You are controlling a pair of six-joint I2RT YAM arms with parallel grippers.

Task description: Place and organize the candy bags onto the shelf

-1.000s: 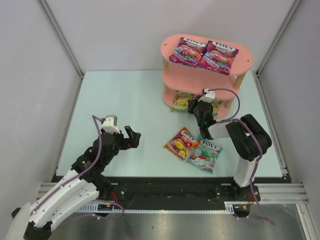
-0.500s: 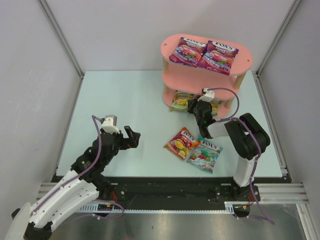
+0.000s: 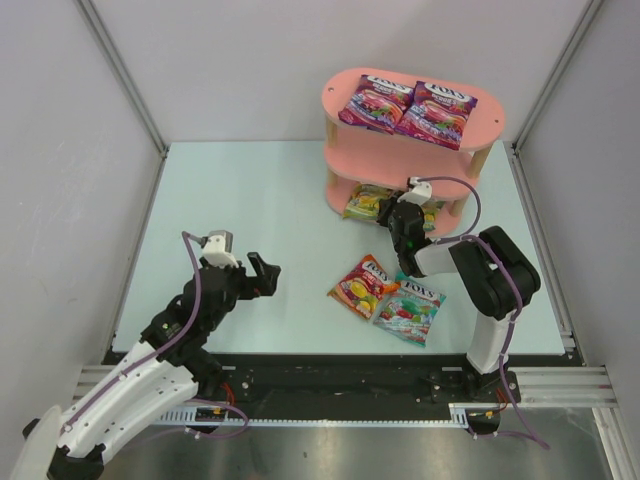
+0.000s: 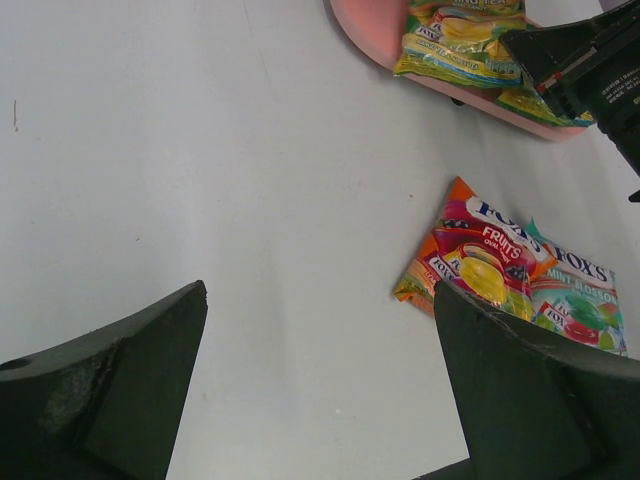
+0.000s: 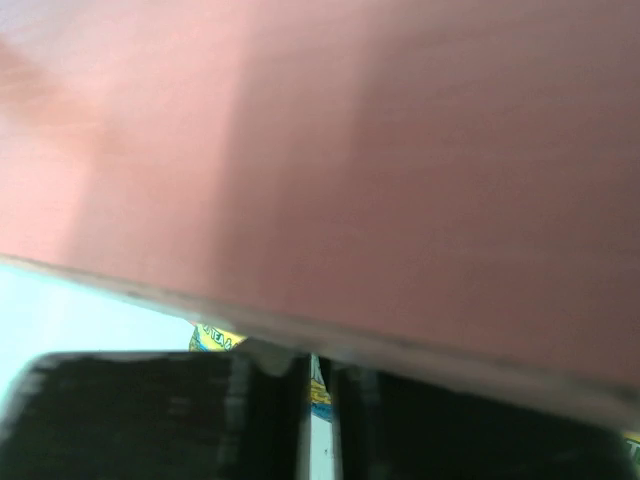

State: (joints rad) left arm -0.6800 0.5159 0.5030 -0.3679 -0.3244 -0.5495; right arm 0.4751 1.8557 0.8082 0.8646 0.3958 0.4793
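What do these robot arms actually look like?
The left arm and right arm are white and black rounded segments, each trailed by a thin purple cable. The left gripper and right gripper are black, two-fingered, each with a white block.

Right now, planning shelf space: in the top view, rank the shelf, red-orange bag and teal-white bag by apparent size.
1. shelf, by far.
2. red-orange bag and teal-white bag: look alike, so unranked.
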